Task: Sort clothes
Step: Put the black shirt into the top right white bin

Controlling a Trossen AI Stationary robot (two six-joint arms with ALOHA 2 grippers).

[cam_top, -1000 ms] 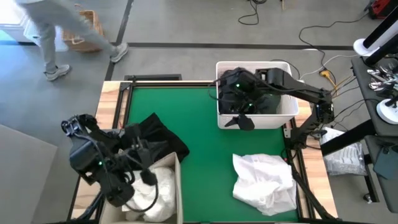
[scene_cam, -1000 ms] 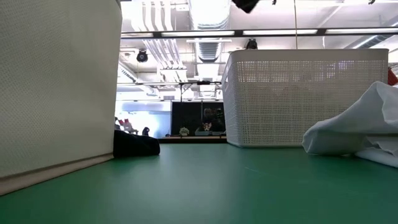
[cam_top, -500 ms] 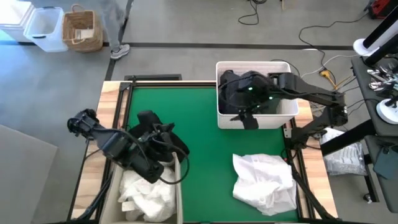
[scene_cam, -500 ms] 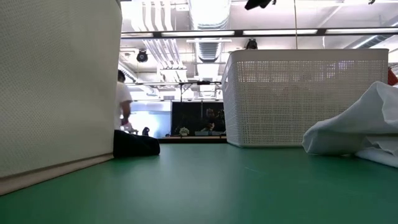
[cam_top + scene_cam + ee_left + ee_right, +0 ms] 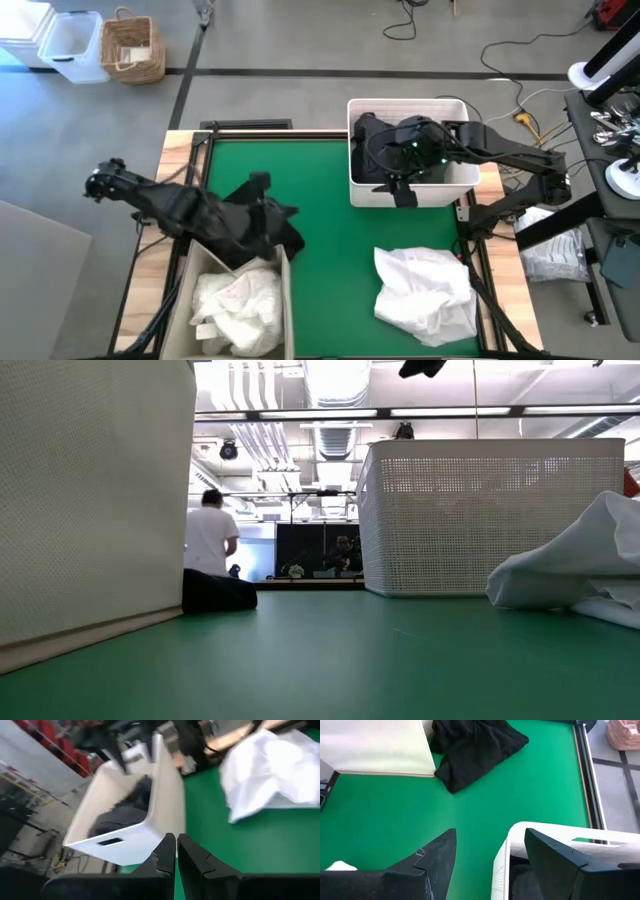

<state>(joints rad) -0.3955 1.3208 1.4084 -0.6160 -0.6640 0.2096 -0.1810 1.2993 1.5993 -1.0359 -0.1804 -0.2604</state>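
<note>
The worktop (image 5: 330,200) carries two containers, one for each kind of clothing. The white basket (image 5: 462,182) stands at the far edge toward the right corner and holds dark clothes (image 5: 372,135). The beige bin (image 5: 288,300) sits at the near left corner and holds white clothes (image 5: 235,305), so the sort looks to run light to the bin and dark to the basket.

Two piles remain outside. A white heap (image 5: 425,292) lies by the near right corner, well apart from the bin it probably belongs in. A black garment (image 5: 285,225) lies on the cloth just beside the bin's far side, across the worktop from the basket.

The right hand (image 5: 398,188) hangs over the basket's near wall with its fingers spread and nothing between them, which fits a dark piece dropped in there. The left hand (image 5: 176,851) is over the black garment by the bin, fingers pressed together and pinching nothing, pointed across toward the basket; it would have to open before taking that garment.
</note>
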